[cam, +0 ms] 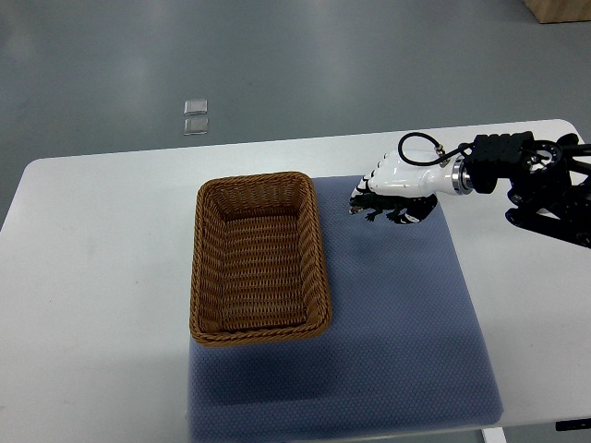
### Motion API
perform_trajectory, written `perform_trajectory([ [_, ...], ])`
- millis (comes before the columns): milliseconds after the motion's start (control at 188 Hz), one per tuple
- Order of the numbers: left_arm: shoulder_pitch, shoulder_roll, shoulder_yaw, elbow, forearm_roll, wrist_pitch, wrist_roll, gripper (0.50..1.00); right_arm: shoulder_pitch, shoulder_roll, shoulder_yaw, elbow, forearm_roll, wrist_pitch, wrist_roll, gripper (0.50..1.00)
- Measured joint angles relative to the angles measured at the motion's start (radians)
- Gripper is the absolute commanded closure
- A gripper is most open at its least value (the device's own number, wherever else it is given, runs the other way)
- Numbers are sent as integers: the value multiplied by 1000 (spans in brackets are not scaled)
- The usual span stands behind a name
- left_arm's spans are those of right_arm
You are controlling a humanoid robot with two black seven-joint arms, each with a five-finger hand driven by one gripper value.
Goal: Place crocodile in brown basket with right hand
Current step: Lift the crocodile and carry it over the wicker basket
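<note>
Top view of the workspace. The right hand, white-shelled on a black forearm that enters from the right edge, is over the far part of the blue-grey mat that covers the middle of the white counter. Its fingers curl downward and are clamped on the crocodile, a small dark green toy whose head and legs show just beneath the palm. Whether the toy rests on the mat or is raised clear of it cannot be told from this angle. The left hand is out of view.

The brown basket, a rectangular wicker tray, sits to the left of the hand, overlapping the mat's left edge. Its woven floor is bare; nothing lies in it.

Task status, as judged: the grasp appears made, while the transfer is not yet done. What remains is to carry the crocodile leftward over the near rim, lower it inside the basket and let go.
</note>
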State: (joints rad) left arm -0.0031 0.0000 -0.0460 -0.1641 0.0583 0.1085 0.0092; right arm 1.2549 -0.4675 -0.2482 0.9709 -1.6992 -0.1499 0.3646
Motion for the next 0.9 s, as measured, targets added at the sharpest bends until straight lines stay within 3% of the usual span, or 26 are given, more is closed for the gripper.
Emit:
perform_trajectory([
  [446,0,0,0,0,-1,-1,0,500,107,84,70,121,9,-4,17,1000],
  [573,0,0,0,0,-1,0,0,500,97,153,110,131,12,-4,38,967],
  [663,0,0,0,0,-1,0,0,500,62,201,133,132,12,-4,45,897],
  [716,0,0,0,0,-1,0,0,500,40,222,139,132,11,-3,45,897],
  [722,0,0,0,0,-1,0,0,500,38,224,140,132,11,-3,45,833],
  [785,0,0,0,0,-1,0,0,500,19,240,143,130,9,-3,45,728],
  [902,0,0,0,0,0,0,0,500,-21,251,143,120,4,-1,44,638],
])
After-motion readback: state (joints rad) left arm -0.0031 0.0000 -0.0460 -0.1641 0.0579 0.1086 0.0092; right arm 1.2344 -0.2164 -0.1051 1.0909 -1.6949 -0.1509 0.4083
